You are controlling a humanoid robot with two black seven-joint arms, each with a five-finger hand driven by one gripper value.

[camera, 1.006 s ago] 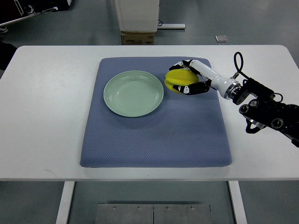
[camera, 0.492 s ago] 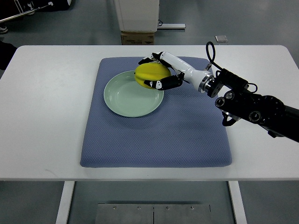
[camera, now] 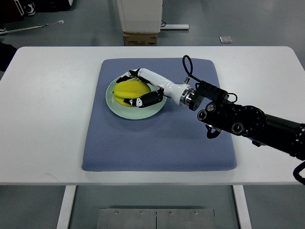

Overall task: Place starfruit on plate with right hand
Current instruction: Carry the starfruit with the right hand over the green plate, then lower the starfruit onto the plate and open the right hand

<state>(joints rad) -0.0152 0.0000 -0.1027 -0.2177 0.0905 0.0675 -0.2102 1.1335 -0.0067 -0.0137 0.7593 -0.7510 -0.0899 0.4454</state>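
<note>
Grasping the yellow starfruit point(camera: 127, 90), the right robot hand point(camera: 136, 89) is seen over the green plate point(camera: 145, 110); whether the fruit touches the plate cannot be told, its underside being hidden.

Right hand point(camera: 136, 89) has its fingers wrapped around the yellow starfruit point(camera: 127, 90) right over the pale green plate point(camera: 143, 111), which sits on a blue mat point(camera: 157, 138) on the white table point(camera: 43, 124).
</note>
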